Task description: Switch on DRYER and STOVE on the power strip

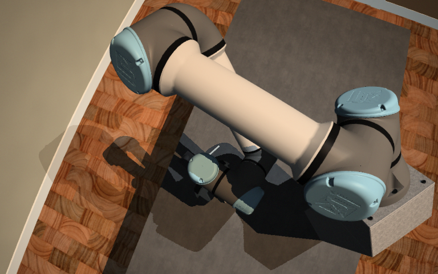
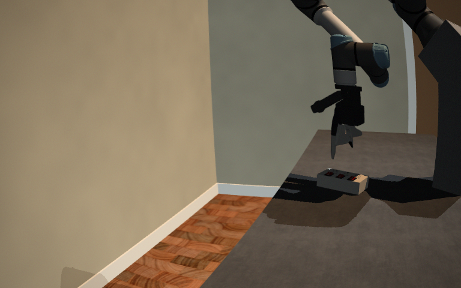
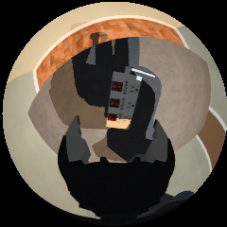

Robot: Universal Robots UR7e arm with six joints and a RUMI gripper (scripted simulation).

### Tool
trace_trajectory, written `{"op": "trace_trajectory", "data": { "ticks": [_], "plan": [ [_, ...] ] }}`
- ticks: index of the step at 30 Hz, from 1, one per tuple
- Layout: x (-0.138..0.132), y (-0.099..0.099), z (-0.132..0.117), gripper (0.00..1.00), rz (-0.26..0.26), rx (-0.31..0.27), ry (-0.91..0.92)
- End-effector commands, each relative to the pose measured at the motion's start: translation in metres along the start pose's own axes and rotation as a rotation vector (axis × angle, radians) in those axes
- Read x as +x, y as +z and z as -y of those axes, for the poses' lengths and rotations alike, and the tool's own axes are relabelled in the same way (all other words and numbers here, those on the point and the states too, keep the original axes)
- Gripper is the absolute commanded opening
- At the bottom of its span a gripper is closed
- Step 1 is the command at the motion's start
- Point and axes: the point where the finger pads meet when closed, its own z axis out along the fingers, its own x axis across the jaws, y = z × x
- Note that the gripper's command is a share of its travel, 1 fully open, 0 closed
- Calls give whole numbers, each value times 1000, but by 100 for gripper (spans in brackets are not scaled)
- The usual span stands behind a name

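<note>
The power strip [image 2: 353,185] [image 3: 127,101] is a grey box lying on the dark table [image 2: 333,244]. It is the right way up, with three red rocker switches [image 2: 340,176] [image 3: 114,102] in a row on top. Their labels are too small to read. My gripper [image 2: 341,146] [image 3: 117,118] is open and empty. It points down and hangs a short way above the strip, clear of it. In the wrist view the strip runs lengthwise between the two fingers. In the top view the wrist hides both the strip and the fingers.
The strip lies near the table's edge [image 2: 272,200], with wooden floor [image 2: 190,244] below and walls behind. The robot's pedestal [image 1: 403,209] [image 2: 446,135] stands on the table to the right of the strip. The arm's big upper link [image 1: 242,103] crosses over the table.
</note>
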Motion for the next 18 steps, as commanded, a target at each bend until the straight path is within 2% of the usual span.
{"op": "trace_trajectory", "data": {
  "ticks": [1, 18],
  "plan": [
    [0, 0, 0, 100, 0, 1, 41],
    [0, 1, -1, 100, 0, 1, 90]
  ]
}}
